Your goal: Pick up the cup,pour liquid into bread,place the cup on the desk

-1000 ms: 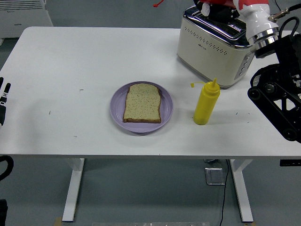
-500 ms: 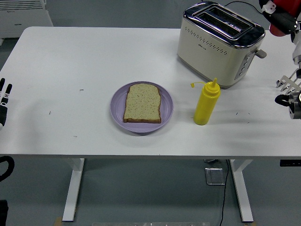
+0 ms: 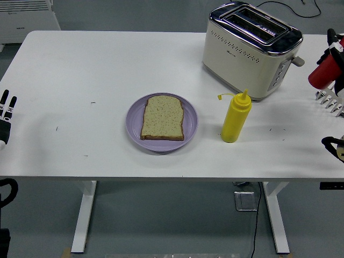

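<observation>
A yellow squeeze bottle (image 3: 236, 116) with a pointed nozzle stands upright on the white table (image 3: 107, 70), just right of the plate. A slice of bread (image 3: 163, 117) lies flat on a purple plate (image 3: 135, 124) at the table's middle front. My right hand (image 3: 332, 105) comes in at the right edge, well to the right of the bottle, closed around a red bottle. My left hand (image 3: 6, 110) rests at the far left edge with straight fingers, empty.
A cream and chrome toaster (image 3: 250, 49) stands at the back right, behind the bottle. A black cable (image 3: 279, 6) runs behind it. A white cabinet (image 3: 27, 19) stands on the floor beyond the table's far left corner.
My right arm has swung away from the toaster, down and out to the right edge, so only the hand and the red bottle it holds show. The yellow bottle, bread and plate have not moved.
</observation>
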